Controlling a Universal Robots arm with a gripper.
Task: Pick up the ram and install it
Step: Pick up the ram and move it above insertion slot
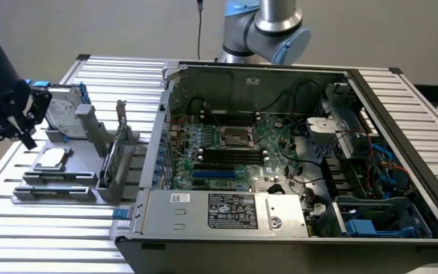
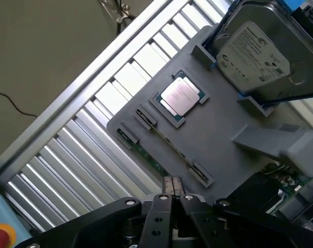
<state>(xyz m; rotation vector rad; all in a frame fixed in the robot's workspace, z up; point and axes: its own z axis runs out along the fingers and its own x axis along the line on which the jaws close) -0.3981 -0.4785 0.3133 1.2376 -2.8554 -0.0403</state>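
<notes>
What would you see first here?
The big open computer case, with its green circuit board inside, sits in the middle of the exterior view. On that view's left, a grey tray holds a shiny square chip and a silver hard drive, and the gripper hangs over it, jaws shut.

Labels (hard drive (image 2: 254, 51), power supply (image 1: 230, 210)) unreadable.

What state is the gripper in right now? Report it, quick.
Gripper: shut, holding nothing, well above the ram stick lying in the gray tray.
</notes>
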